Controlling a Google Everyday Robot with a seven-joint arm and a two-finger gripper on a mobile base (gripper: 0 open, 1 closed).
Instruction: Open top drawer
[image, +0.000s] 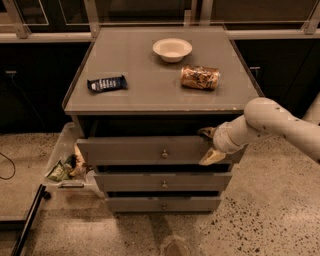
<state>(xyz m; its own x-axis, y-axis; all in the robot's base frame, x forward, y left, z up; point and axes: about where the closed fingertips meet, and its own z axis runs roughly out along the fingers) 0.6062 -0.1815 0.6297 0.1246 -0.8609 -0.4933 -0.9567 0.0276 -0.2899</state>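
Speckled flooring runs under a grey cabinet (150, 102) set against dark glass-fronted units. The gripper (209, 146) sits at the cabinet's front right corner, at the end of a pale arm (280, 125) reaching in from the right. It is pressed against the right end of the top drawer (145, 150). It is about half open and closing, but I cannot tell whether it has hold of the panel's edge.

The drawer stretches away to the gripper's left, with its small knob (164, 154) well apart from it. A dark gap shows above the front panel, so the drawer seems to stand a little way out. Working at the panel's end instead of the knob probably gives a broader purchase for pulling.

Just below the gripper lie the middle drawer (162, 182) and the bottom drawer (162, 204), both nearly flush. Above it, on the cabinet top, a can (200, 77) lies on its side. Farther up and left are a white bowl (172, 49) and a dark wrapper (107, 83), all clear of the pull. Far left, a tray (60, 145) holds snack packets (67, 167).
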